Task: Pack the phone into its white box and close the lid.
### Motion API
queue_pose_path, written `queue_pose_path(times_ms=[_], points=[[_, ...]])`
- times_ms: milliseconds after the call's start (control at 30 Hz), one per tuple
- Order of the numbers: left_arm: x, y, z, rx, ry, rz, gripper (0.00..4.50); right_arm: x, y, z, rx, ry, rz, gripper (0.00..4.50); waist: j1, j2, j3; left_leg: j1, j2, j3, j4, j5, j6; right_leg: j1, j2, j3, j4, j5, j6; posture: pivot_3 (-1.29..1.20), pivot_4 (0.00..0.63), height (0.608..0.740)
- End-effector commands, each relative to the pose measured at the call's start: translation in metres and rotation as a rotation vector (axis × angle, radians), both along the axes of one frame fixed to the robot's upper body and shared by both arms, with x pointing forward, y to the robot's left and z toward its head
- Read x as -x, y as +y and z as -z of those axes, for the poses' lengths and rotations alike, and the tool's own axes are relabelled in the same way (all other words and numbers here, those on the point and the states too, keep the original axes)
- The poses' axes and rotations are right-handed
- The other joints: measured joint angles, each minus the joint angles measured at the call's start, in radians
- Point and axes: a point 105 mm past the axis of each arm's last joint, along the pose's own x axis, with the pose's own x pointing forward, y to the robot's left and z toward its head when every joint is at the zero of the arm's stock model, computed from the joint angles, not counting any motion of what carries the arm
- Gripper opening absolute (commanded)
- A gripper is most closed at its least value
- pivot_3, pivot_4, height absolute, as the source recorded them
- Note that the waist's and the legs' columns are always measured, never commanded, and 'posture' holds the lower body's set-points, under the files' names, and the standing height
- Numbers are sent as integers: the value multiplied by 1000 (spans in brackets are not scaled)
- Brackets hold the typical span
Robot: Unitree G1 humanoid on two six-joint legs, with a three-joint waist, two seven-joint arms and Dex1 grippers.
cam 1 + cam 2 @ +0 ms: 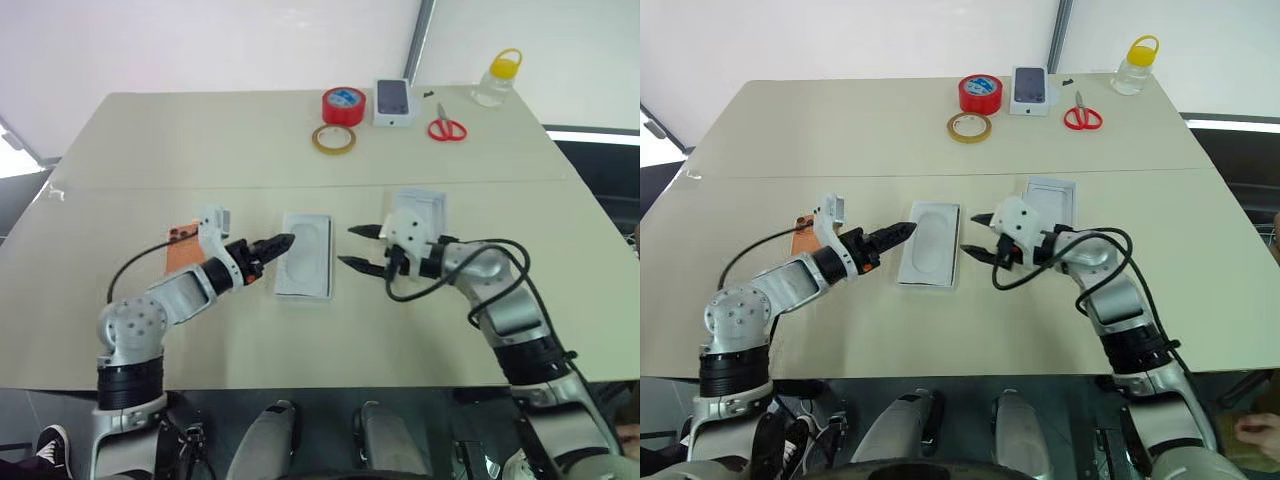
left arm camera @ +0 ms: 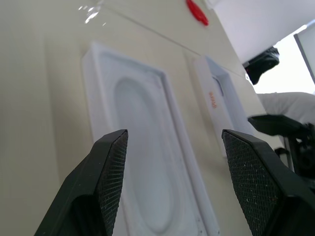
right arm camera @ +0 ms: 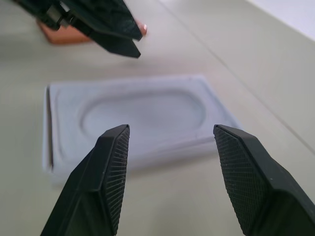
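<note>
One beige table (image 1: pixel 300 150) carries everything. Near its middle lies one white box part with an oval recess (image 1: pixel 304 253), long side running front to back. The left gripper (image 1: pixel 272 247) hangs just beside the box part's left edge, its two black fingers spread and holding nothing. The right gripper (image 1: pixel 358 247) hangs just off the box part's right edge, its two fingers also spread and empty; the two grippers point toward each other across the box part.

One phone (image 1: pixel 182 246), orange-backed, lies on the table behind the left forearm, towards the left edge, partly hidden by the arm. One white box (image 1: pixel 1051 198) sits behind the right wrist, right of the middle box part, and shows in the left wrist view as a shallow tray with an orange mark on its side wall; whether it is the base or the lid cannot be told.

Along the far edge stand one red tape roll (image 1: pixel 343 105), one clear-yellowish tape roll (image 1: pixel 333 139), one small carton bearing a phone picture (image 1: pixel 394 102), one pair of red-handled scissors (image 1: pixel 446 127) and one clear bottle with a yellow cap (image 1: pixel 497 78).
</note>
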Motion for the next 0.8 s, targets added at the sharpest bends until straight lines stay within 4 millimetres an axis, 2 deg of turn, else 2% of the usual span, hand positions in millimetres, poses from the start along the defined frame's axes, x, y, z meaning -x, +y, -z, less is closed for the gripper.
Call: queue_pose_path(times_ms=[33, 133, 233, 367, 433, 567, 800], points=[[1, 17, -13, -162, -164, -20, 3270, -3, 22, -16, -32, -68, -27, 1505, -4, 0, 0, 0, 0, 0, 0, 0, 0, 0, 0, 0, 0, 0, 0, 0, 150, 740], [6, 37, -13, -229, -227, -24, 3270, -10, 39, -9, -9, -66, -3, 31, -2, 1, 0, 0, 0, 1, -3, 0, -1, -1, 0, 1, 0, 0, 0, 0, 150, 740], [9, 60, -17, -318, -353, -63, 3270, -15, 54, -3, 12, -80, 18, 31, 1, 1, 0, 0, 0, 0, -4, 0, -1, -3, 0, 1, 0, 0, -1, 0, 150, 740], [17, 80, -6, -384, -340, -58, 3270, -14, 71, -2, -3, -76, 10, 31, 2, 1, 0, 0, 0, 0, -6, 0, 0, -4, -1, 1, -1, 0, -1, 0, 150, 740], [19, 84, -8, -377, -366, -79, 3270, -13, 76, 6, 49, -81, 3, 31, 1, 1, 0, 0, 0, 0, -7, 0, 0, -5, -1, 1, -1, 0, -1, 0, 150, 740], [19, 88, -12, -398, -420, -108, 3270, -12, 68, 28, 205, -80, -16, 31, 2, 1, 0, 0, 0, 0, -7, 0, 0, -8, -1, 1, -1, 0, -1, 0, 150, 740], [25, 92, -1, -400, -386, -113, 3270, -10, 51, 35, 288, -67, -28, 31, -2, 1, 0, 0, 0, 0, -9, 0, 1, -7, 0, 1, 0, 1, -2, 0, 150, 740]])
